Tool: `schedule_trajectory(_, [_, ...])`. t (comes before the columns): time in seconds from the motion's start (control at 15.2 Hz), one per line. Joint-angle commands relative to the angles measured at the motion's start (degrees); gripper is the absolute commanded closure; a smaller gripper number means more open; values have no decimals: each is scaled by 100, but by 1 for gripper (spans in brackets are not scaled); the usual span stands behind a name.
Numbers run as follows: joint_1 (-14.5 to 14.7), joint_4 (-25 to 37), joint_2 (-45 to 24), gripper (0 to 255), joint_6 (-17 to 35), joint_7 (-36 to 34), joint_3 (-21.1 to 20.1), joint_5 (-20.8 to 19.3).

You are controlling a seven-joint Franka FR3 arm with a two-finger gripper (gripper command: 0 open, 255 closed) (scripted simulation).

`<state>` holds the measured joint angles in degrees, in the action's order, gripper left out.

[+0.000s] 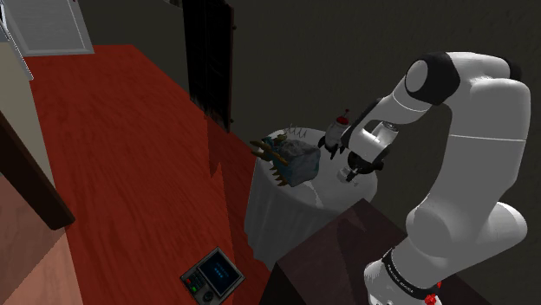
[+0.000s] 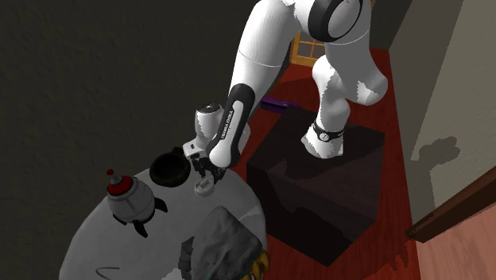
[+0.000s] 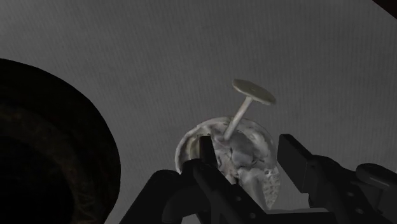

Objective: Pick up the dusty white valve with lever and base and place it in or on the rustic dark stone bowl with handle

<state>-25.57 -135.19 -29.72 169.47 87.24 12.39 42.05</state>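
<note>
end effector (image 2: 205, 180) at valve (image 2: 206, 189); dark bowl (image 2: 168, 169) just beside; white table (image 2: 95, 248)

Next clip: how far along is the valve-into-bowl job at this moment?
Done: the approach looks complete. The tool is down at the pale valve, which appears to rest on the round white table. In hand: the grasp, though I cannot tell whether it has closed. Left: lifting the valve and setting it in the dark bowl beside it.
</note>
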Motion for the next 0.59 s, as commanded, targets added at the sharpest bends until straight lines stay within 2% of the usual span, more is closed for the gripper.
schedule_trajectory(0.0, [9,9,-18,255,-7,0,-19,-2])
schedule_trajectory(0.26, [15,2,-13,255,-5,-2,-17,0])
schedule_trajectory(0.53, [316,-144,314,255,-230,-266,339,-284])
